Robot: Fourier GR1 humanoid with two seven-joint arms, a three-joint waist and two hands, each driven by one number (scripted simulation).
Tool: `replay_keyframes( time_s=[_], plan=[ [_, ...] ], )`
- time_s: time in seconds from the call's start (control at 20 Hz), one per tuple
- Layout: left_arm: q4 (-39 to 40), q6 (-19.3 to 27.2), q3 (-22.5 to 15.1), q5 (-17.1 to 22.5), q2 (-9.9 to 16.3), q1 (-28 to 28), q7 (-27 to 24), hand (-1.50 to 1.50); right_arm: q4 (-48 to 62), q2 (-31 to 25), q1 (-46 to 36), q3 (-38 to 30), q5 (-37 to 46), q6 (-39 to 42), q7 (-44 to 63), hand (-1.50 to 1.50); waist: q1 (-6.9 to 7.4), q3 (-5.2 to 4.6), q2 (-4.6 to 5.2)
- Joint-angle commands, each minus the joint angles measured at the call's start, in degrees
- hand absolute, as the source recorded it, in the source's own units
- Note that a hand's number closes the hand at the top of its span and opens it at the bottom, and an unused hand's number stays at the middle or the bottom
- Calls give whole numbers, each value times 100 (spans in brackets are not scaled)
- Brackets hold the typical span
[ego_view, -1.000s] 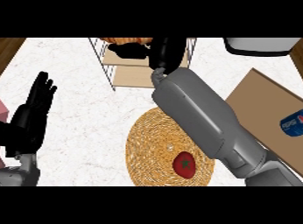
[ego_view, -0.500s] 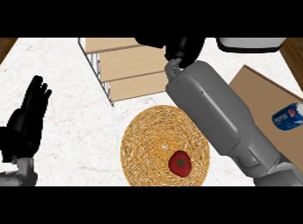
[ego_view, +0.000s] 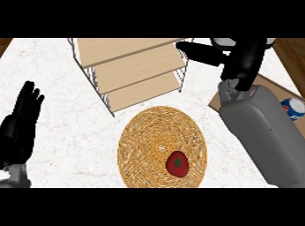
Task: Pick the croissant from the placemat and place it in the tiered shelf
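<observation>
Fingers of L hand (ego_view: 17,128) straight, pointing up, resting at left edge. R hand (ego_view: 241,59) sits by right side of tiered shelf (ego_view: 132,66); whether it's open or holding anything, can't tell. Round woven placemat (ego_view: 156,132) just below shelf, wooden board (ego_view: 272,90) under my R forearm, w/ a can (ego_view: 294,108). Red fruit (ego_view: 176,163) on mat. Croissant: can't see it, so no looks, axis or location.
</observation>
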Motion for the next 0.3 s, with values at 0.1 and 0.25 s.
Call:
replay_keyframes(
  time_s=[0.1,0.25],
  plan=[
    [-62,11,-99,-51,-141,-114,53,0,-2408,-730,1837,135,-14,612,373,-150,37,27,66],
    [76,-151,18,59,-150,-61,-70,0,-3129,-1184,2078,-371,-242,1113,557,-150,161,24,104]
  ],
)
